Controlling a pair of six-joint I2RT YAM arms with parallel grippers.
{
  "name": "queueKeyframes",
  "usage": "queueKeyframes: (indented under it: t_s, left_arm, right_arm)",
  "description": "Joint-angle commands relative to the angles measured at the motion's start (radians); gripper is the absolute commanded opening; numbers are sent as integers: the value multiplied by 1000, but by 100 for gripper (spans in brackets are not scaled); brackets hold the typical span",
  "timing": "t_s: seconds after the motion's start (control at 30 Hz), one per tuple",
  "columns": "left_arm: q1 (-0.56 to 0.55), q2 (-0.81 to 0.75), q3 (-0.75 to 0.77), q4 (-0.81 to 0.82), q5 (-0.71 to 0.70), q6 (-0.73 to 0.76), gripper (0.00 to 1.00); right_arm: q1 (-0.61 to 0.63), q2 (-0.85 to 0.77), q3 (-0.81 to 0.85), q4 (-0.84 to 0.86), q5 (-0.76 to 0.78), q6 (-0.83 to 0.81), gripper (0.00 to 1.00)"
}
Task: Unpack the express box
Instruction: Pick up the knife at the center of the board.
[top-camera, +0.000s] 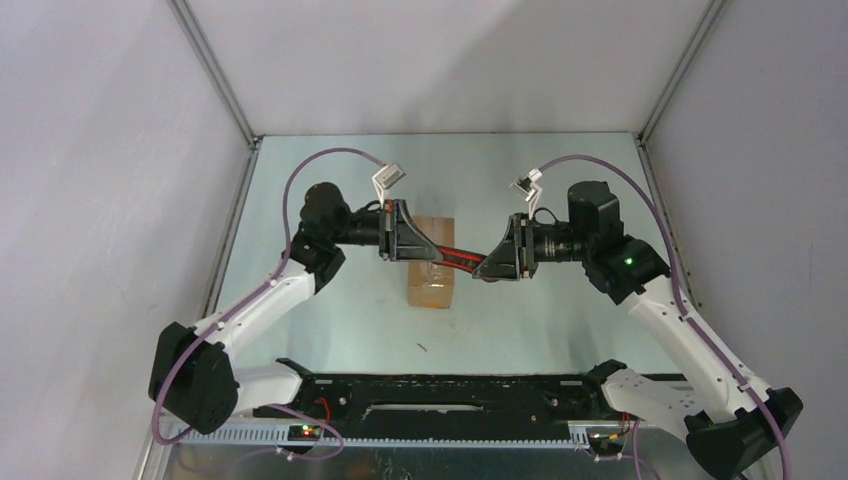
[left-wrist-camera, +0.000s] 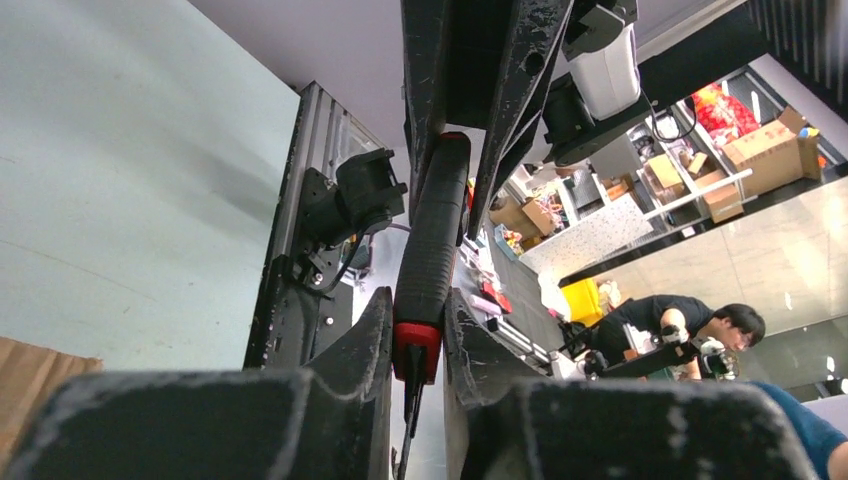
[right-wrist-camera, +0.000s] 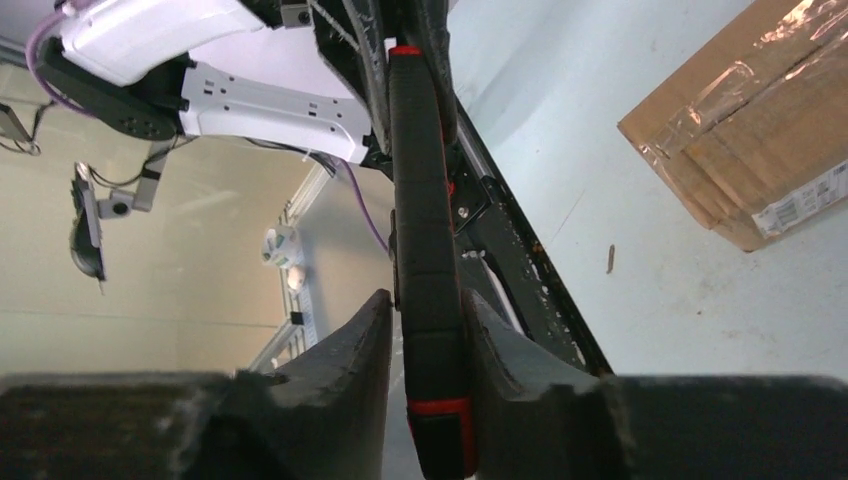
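In the top external view, the express box (top-camera: 430, 275) is seen lying flat on the desk (top-camera: 330, 320), near its middle and between the two arms. The left gripper (top-camera: 432, 248) is placed over the box's upper left part (it hangs well above the box, not touching it). The right gripper (top-camera: 487, 267) is held just to the right of the box, clear of its edge. A red-and-black utility knife (top-camera: 458, 257) is spanned between the two grippers, across the box's right side.

In the left wrist view, the left gripper is closed on the red-tipped end of the knife, with one finger pressed against each side. The far end of the handle is between the right gripper's opening fingers at the top of the frame. Only a brown corner of the box is shown, at the lower left, beside the gripper.

In the right wrist view, the right gripper is opening around the black handle. The box is seen at the upper right, well apart from the fingers. It rests on the desk with clear tape (right-wrist-camera: 700, 95) over its top and a white label (right-wrist-camera: 805, 200) on its side.
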Motion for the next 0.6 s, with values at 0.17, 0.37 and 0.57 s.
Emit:
queueKeyframes:
  t_s: [0.17, 0.37, 0.57]
  left_arm:
    - [-7, -11, -21, 139, -63, -90, 0]
    - [38, 28, -78, 428, -86, -305, 0]
    - [37, 27, -84, 395, -106, -280, 0]
  right_arm:
    - [-6, -19, 29, 149, 54, 107, 54]
    - [-19, -34, -4, 162, 29, 126, 53]
    - [-24, -49, -40, 263, 54, 220, 46]
